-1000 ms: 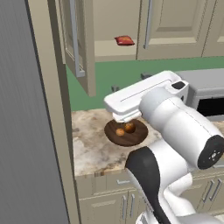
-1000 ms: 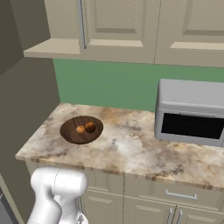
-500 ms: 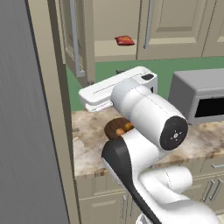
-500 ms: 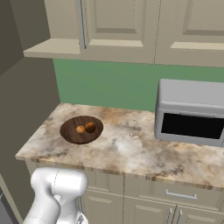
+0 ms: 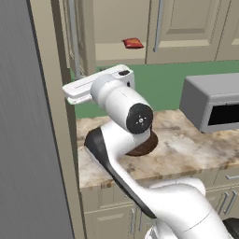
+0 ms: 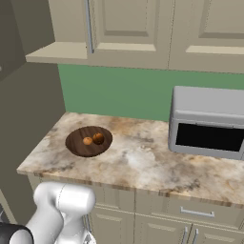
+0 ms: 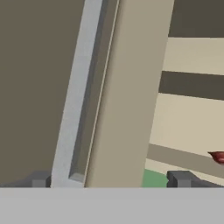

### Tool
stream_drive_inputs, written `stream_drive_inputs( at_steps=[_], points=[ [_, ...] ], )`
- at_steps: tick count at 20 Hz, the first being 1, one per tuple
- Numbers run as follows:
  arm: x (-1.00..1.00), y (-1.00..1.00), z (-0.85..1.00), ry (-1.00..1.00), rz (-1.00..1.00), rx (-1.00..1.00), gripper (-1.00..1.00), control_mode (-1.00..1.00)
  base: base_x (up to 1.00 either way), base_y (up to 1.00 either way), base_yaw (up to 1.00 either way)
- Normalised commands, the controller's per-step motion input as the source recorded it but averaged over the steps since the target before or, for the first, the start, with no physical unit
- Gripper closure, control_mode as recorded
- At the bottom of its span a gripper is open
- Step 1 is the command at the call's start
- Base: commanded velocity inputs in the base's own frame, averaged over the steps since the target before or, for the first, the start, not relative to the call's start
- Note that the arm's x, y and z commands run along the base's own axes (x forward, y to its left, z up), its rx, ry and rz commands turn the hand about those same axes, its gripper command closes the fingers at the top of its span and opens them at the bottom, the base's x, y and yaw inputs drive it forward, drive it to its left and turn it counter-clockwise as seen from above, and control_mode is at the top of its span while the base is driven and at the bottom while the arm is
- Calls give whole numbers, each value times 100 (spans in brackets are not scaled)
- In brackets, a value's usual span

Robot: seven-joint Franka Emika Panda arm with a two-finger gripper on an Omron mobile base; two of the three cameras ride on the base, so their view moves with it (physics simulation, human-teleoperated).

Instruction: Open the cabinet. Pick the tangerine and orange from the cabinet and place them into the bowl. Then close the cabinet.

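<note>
The cabinet (image 5: 186, 28) hangs above the counter with its left door (image 5: 79, 42) swung open toward me and its right door shut. My gripper (image 7: 109, 181) is open, and the open door's edge (image 7: 127, 100) stands between its fingertips (image 7: 179, 178), with the silver bar handle (image 7: 76, 96) just to the left. From the left base view my hand (image 5: 81, 87) reaches left at the height of that door's lower end. The dark wooden bowl (image 6: 78, 147) sits on the counter with two round orange fruits inside, one smaller (image 6: 87, 140) and one larger (image 6: 98, 137). My arm hides most of the bowl (image 5: 145, 147) in the left base view.
A red packet (image 5: 132, 43) lies on the cabinet's lower shelf. A grey microwave (image 6: 209, 123) stands on the marble counter (image 6: 143, 162) at the right. A tall grey panel (image 5: 28, 140) rises close on the left. Base cabinets with drawers (image 6: 190, 214) run below.
My arm has swung from above the bowl up and to the left, bringing the hand to the open door's edge. The fruits and bowl have not moved.
</note>
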Motion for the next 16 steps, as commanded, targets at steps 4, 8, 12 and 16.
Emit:
stream_drive_inputs(
  at_steps=[4,8,12,16],
  points=[
    [100,27,-34,0,-12,0,-100,-100,0,0,0],
    [96,-21,-7,1,-28,0,-100,-100,0,0,0],
    [88,-80,-8,2,-36,0,-100,-100,0,0,0],
    [100,-100,-37,5,-29,1,-100,-100,0,0,0]
  ],
)
